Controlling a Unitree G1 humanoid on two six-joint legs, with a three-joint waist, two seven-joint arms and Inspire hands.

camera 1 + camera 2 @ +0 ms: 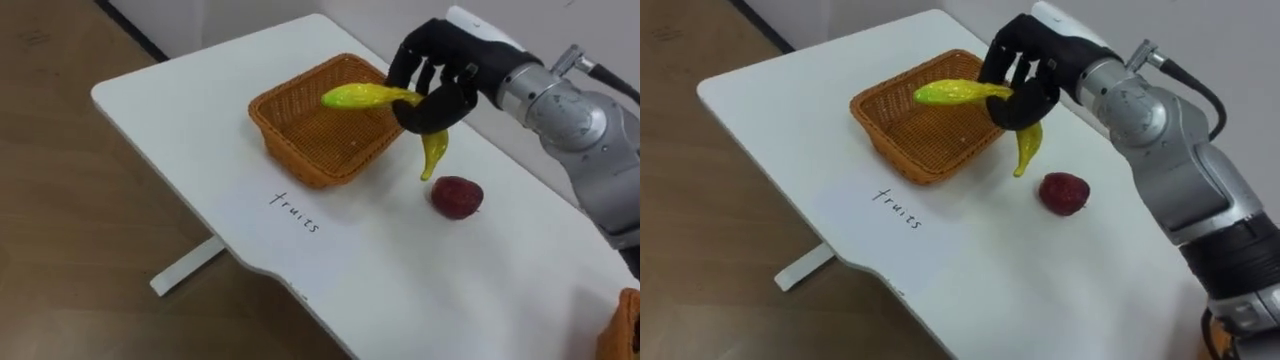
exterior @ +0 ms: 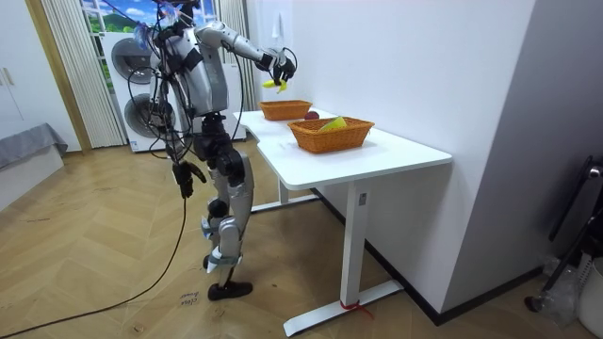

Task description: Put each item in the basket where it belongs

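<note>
Nearest the robot, a corner of the other basket [image 1: 630, 322] peeks in at the lower right. Next comes the handwritten label [image 1: 295, 212] on the white surface [image 1: 200, 100], marking the fruit spot. A little further, the red fruit [image 1: 457, 196] sits on the surface, just right of the basket [image 1: 300, 160] and apart from it, waiting its turn.

And here is the action: the right hand [image 1: 435, 70] is curled round the bananas [image 1: 362, 96], a joined pair gripped near where the two meet. One lies level, poking out over the basket's right rim; the other dangles down outside it, clear of the surface. The pair is in the air, not yet inside.

By the look of it this is a light load, firm enough to hold its shape but easy to bruise, with a smooth skin that could slide. The joined end seems the sound place to hold, as taken here; a grip further along would likely let the pair swing. The drop looks close.

Beyond, in the room view, the robot stands at the surface's far end, right arm out, while the left hand [image 2: 187, 177] hangs by its thigh, and that one is open
</note>
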